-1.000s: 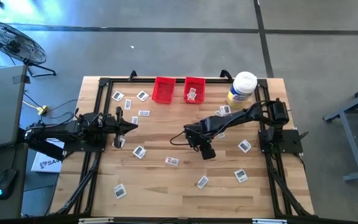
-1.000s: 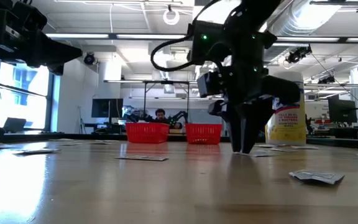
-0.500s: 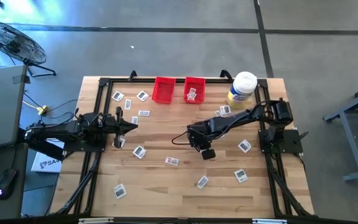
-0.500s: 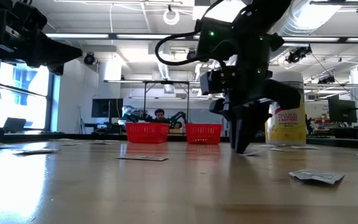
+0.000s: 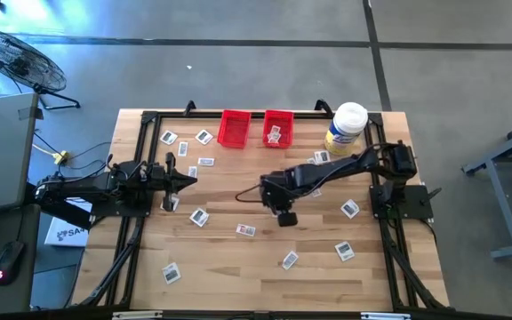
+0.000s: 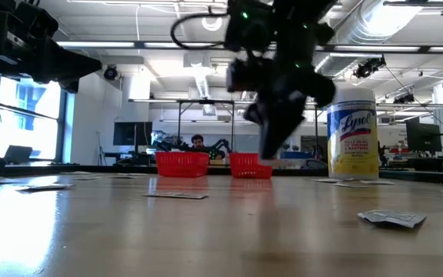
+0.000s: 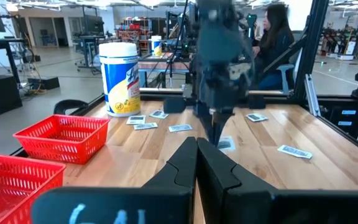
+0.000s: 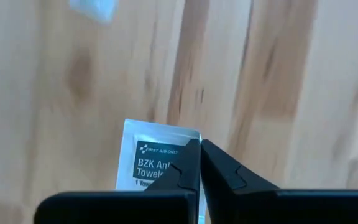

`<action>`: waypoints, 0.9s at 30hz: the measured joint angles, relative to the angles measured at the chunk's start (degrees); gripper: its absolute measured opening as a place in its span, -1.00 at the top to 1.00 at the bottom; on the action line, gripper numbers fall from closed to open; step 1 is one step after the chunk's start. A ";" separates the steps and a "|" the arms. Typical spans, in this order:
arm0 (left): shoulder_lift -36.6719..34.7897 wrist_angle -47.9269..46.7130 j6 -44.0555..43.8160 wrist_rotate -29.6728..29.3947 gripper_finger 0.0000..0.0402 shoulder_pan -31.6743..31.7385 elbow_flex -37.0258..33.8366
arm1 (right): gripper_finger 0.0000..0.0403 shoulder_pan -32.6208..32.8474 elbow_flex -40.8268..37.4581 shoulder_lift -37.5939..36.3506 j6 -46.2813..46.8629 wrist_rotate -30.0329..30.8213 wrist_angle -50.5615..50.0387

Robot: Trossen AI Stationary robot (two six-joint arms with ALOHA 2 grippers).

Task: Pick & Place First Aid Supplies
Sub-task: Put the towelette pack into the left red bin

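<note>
White first aid packets lie flat all over the wooden table point(image 5: 238, 267), such as one point(image 5: 245, 230) near the middle and one point(image 5: 345, 252) at the near right. My right gripper point(image 5: 272, 193) is over the table's middle, shut on one packet point(image 8: 153, 165) printed "BZK". In the low view its fingertips point(image 6: 268, 156) hang above the tabletop. My left gripper point(image 5: 192, 180) waits shut at the left, its fingers point(image 7: 196, 146) holding nothing. Two red bins point(image 5: 234, 129) point(image 5: 278, 128) stand at the far edge; the right one holds packets. My right gripper pinches the packet between its two fingertips at one edge, near a corner point(image 8: 190, 144). The fingers come from above, slanting down. The packet is lifted clear of the table, its printed face toward the wrist camera.
A tall white-lidded Lysol jar point(image 5: 346, 127) stands at the far right, beside the right arm. More packets lie at the far left point(image 5: 169, 138) and near left point(image 5: 171, 274). A person sits in the room beyond the table.
My right gripper has shut on a packet at the tabletop, then risen and swung a little toward the table's left edge, tipping as it went. The packet has come up off the table with it.
</note>
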 joint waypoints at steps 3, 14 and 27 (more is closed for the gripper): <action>-0.02 0.01 0.01 0.00 1.00 0.00 0.00 | 0.99 -0.97 3.80 0.04 -0.29 0.69 -0.12; 0.00 0.01 0.01 0.00 1.00 -0.04 0.00 | 1.00 -9.61 19.74 2.22 2.07 16.91 21.41; -0.02 0.02 0.02 0.00 1.00 -0.02 0.00 | 0.99 -20.13 49.66 27.10 0.87 17.94 7.40</action>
